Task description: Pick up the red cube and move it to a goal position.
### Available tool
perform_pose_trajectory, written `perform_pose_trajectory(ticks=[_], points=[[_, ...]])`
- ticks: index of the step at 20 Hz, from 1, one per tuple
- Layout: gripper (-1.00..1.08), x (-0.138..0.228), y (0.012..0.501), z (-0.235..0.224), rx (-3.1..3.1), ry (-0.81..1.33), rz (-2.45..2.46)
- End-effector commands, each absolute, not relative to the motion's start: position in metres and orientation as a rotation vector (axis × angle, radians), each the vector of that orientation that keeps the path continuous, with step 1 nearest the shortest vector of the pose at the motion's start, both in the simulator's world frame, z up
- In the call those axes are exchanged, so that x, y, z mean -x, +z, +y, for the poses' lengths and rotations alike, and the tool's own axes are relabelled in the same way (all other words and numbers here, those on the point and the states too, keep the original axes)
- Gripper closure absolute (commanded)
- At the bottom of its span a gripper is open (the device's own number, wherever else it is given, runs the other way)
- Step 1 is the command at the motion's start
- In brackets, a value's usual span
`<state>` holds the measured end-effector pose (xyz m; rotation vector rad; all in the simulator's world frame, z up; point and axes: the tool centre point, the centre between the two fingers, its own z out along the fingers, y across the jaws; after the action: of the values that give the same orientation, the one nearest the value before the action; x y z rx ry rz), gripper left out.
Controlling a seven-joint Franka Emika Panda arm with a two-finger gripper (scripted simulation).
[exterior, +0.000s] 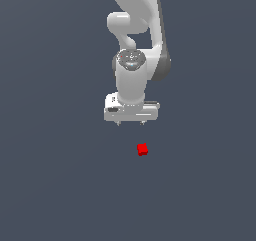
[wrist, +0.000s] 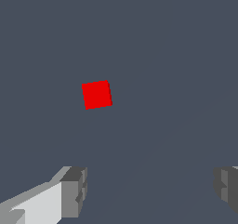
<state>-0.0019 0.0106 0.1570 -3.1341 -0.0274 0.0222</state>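
The red cube (exterior: pixel 142 149) is a small bright red block on the dark grey floor, a little below and to the exterior view's right of the white gripper (exterior: pixel 130 123). The gripper hangs from the white arm, pointing down, with its short fingertips far apart. In the wrist view the cube (wrist: pixel 96 95) lies apart from the gripper (wrist: pixel 151 190), ahead of the two grey fingertips (wrist: pixel 74 190), nearer the one with the white link behind it. The gripper is open and holds nothing.
The floor (exterior: pixel 50 185) is a plain dark grey surface all around. The white arm (exterior: pixel 135 30) rises above the gripper in the exterior view. No goal marker shows.
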Motion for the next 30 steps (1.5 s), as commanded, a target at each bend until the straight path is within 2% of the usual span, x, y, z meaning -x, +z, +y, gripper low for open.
perform_pose_trajectory(ticks=[1, 10, 23, 30], points=[[-0.92, 0.002, 0.157, 0.011, 3.134, 0.022, -0.027], [-0.92, -0.006, 0.137, 0.018, 3.134, 0.019, -0.062], [-0.92, -0.041, 0.055, 0.052, 3.132, 0.006, -0.207], [-0.92, -0.053, 0.027, 0.064, 3.130, 0.001, -0.258]])
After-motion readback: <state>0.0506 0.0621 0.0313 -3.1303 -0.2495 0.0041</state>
